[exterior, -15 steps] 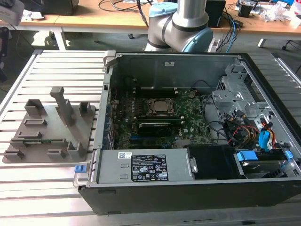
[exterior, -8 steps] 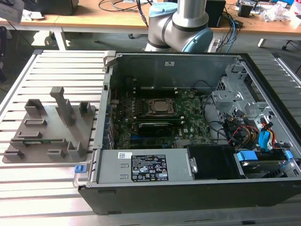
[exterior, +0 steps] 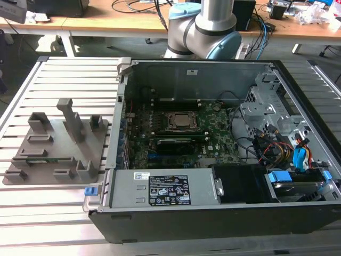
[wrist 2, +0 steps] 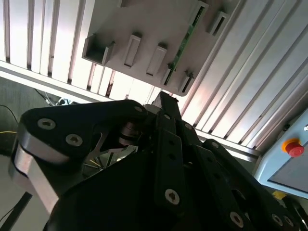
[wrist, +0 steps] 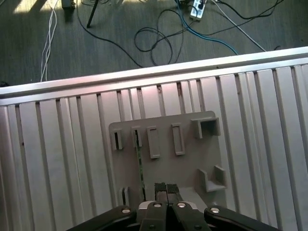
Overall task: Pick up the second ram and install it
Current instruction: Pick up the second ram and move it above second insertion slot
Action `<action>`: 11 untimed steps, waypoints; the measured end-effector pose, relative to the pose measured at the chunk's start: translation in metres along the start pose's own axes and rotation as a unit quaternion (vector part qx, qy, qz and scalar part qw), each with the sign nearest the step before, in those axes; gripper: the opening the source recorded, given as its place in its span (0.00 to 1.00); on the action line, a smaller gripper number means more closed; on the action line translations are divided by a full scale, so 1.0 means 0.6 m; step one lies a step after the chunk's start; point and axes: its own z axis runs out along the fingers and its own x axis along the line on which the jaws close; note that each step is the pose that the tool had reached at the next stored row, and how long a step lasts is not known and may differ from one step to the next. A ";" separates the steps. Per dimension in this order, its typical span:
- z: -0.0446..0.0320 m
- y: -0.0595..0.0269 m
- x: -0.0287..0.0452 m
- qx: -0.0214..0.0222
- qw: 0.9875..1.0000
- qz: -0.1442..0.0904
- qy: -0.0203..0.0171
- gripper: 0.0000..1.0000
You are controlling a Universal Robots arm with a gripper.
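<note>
The table (exterior: 69, 74) is made of ribbed metal slats with a matt silver finish. The holder tray (exterior: 53, 160) is moulded in smooth, matt grey plastic. The second ram (wrist 2: 184, 38) is seen as green circuit board. The gripper (wrist: 166, 188) is finished in matt black, with bright metal screw heads. The computer case (exterior: 213, 224) is painted dark outside and left as bare grey sheet metal inside. The arm (exterior: 216, 13) is clad in brushed silver metal with glossy light-blue caps.
</note>
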 end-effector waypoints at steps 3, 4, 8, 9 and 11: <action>0.000 0.000 0.000 0.000 1.000 -0.005 0.000 0.11; 0.000 0.000 0.000 0.000 1.000 -0.005 0.000 0.11; 0.000 0.000 0.000 0.000 1.000 -0.005 0.000 0.24; 0.000 0.000 0.000 0.000 1.000 -0.005 0.000 0.36; 0.000 0.000 0.000 0.000 1.000 -0.006 0.000 0.36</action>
